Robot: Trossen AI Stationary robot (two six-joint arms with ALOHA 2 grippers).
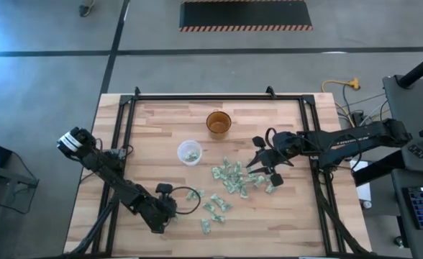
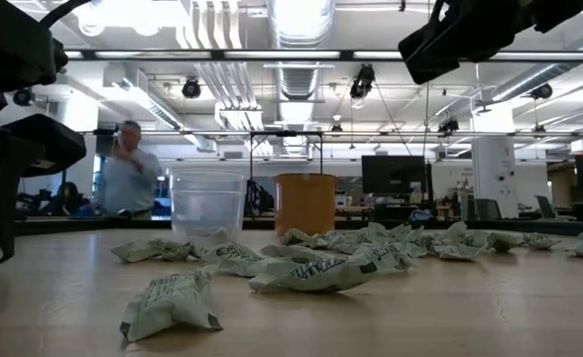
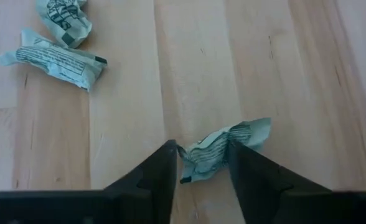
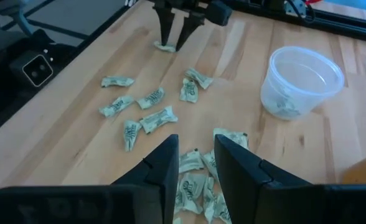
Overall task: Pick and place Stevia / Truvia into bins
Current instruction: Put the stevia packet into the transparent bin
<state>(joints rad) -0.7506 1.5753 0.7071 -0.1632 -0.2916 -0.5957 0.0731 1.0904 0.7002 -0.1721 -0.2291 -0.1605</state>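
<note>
Crumpled green sachet [image 3: 215, 151] lies between the left gripper [image 3: 201, 171]'s spread fingers on the table [image 1: 154, 115], apart from the translucent cup [image 1: 190, 152]. Beside that cup, the right gripper [image 4: 195, 163] hovers part-spread, empty, above scattered sachets [image 1: 233, 178].

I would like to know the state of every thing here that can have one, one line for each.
Left claw: down at the table, fingers either side of a crumpled sachet.
Right claw: above the pile of sachets, holding nothing visible.
Translucent cup: upright, a few sachets inside.
Amber cup: upright, contents cannot be told.
Loose sachets: scattered flat on the table.
</note>
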